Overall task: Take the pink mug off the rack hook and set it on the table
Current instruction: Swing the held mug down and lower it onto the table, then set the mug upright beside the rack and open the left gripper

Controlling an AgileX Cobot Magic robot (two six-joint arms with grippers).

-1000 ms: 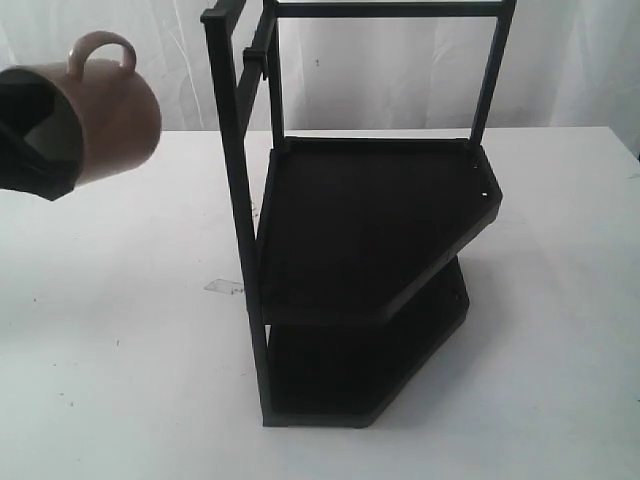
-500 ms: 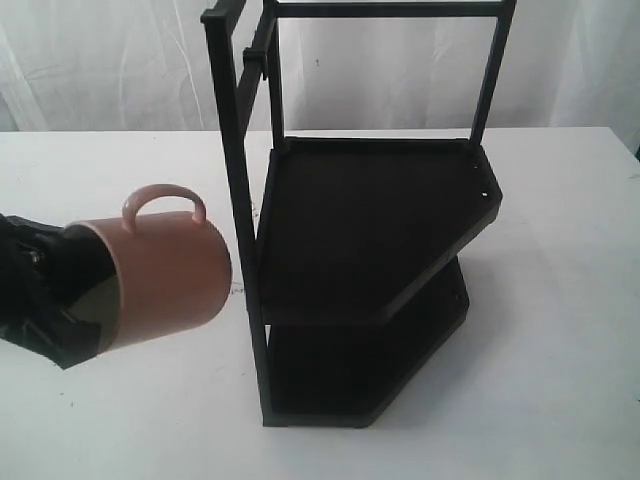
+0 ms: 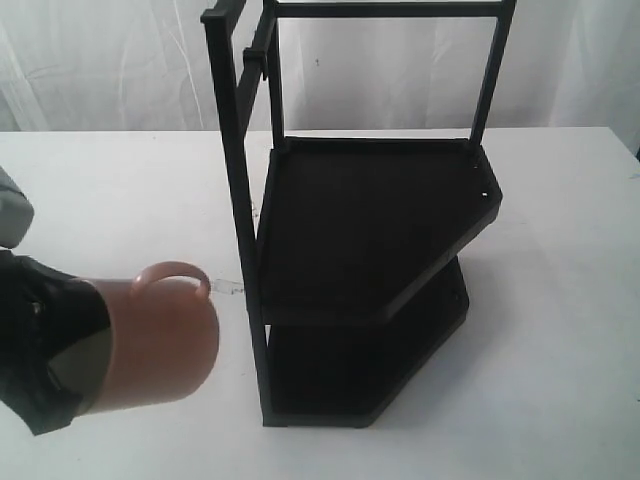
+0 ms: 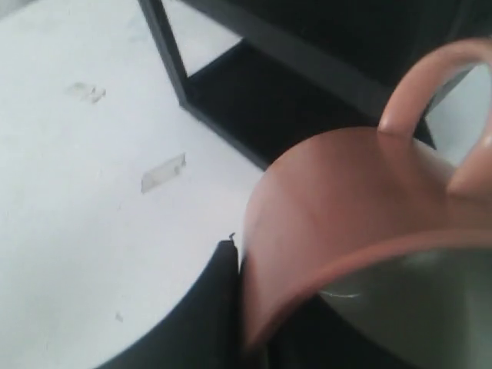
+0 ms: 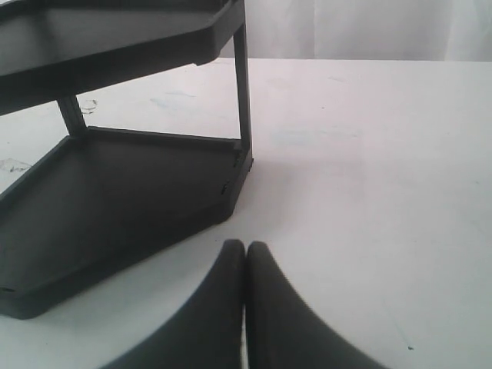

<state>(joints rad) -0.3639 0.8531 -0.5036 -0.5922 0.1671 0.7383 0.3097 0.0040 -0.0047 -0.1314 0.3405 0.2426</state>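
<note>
Pink mug (image 3: 160,345) on its side, long axis level, base toward rack (image 3: 370,230), handle up. Left pincer (image 3: 70,355) grasps its rim; right pincer (image 5: 244,300) clenched, empty.

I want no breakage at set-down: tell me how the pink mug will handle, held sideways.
The pink mug looks rigid and glazed, so it may slip in the fingers pinching its rim. Lying sideways, handle up, it would likely roll if released on the table. It would probably chip if dropped.

Lab setup — white table (image 3: 560,300), curtain backdrop (image 3: 100,60)
</note>
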